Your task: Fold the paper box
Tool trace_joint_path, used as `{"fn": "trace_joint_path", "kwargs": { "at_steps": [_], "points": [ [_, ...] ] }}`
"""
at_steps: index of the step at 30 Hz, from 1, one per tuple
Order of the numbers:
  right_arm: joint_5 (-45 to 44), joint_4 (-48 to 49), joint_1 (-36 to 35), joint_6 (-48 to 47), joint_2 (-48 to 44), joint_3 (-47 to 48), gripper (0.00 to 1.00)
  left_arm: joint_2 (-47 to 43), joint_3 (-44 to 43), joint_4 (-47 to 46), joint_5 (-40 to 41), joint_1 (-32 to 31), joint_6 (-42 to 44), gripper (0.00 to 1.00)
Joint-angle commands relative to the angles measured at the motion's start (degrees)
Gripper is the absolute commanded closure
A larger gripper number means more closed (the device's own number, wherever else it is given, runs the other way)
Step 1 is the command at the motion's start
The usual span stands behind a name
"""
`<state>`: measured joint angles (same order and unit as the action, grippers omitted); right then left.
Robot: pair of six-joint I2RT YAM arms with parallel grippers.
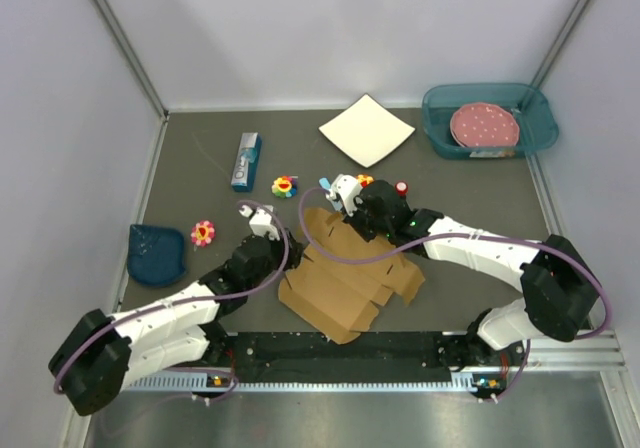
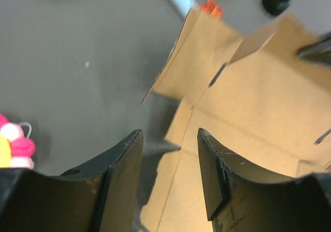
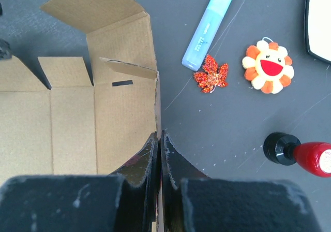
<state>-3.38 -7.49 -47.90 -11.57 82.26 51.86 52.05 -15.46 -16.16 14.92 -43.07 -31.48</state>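
The plain brown cardboard die-cut paper box lies mostly flat on the dark grey bench, in the middle and towards the near edge. Its flaps are spread out and nothing is locked into a slot yet.

The right gripper has its jaws pressed together on the sheet's far right edge, with the cardboard pinched between the black fingers. Just beyond the pinch, a slotted panel and a ragged-edged flap stand partly raised.

The left gripper hangs over the sheet's left edge. Its jaws are parted to a middling gap and hold nothing. The cardboard's edge runs beneath that gap.

**Sheet swinging.** The main risk I see is that the right pinch is the only hold. A pull or lift from there could swing the whole sheet around that point, because the left side is free.

**Weak grip on a thin edge.** The right pinch could slip off. It could also crease the panel away from its score line, which would spoil the fold.

**Left jaws closing badly.** If they come down where they are, one finger may land on the cardboard and the other on the bench. That would shove the sheet sideways instead of gripping it.

**Clutter along the far edge.**
- The small glittery red maple leaf and the light-blue plastic tube lie just beside the raised flap.
- The red bottle with a black cap lies near the right fingers.
- A moving flap could sweep any of these, or catch on them.
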Motion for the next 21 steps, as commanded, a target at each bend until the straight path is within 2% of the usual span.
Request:
{"fn": "trace_joint_path", "kwargs": {
  "at_steps": [1, 10, 21],
  "points": [
    [0.56, 0.11, -0.97, 1.38, 0.27, 2.63, 1.00, 6.20, -1.05, 2.72, -3.49, -0.09, 0.29, 0.49],
    [0.57, -0.07, -1.23, 1.38, 0.09, 2.64, 1.00, 14.20, -4.39, -1.76, -3.67, -0.09, 1.95, 0.50],
    [0.74, 0.10, -1.41, 1.38, 0.71, 2.81, 1.00, 16.32, -7.30, -3.01, -5.69, -0.17, 4.50, 0.50]
  ]
}}
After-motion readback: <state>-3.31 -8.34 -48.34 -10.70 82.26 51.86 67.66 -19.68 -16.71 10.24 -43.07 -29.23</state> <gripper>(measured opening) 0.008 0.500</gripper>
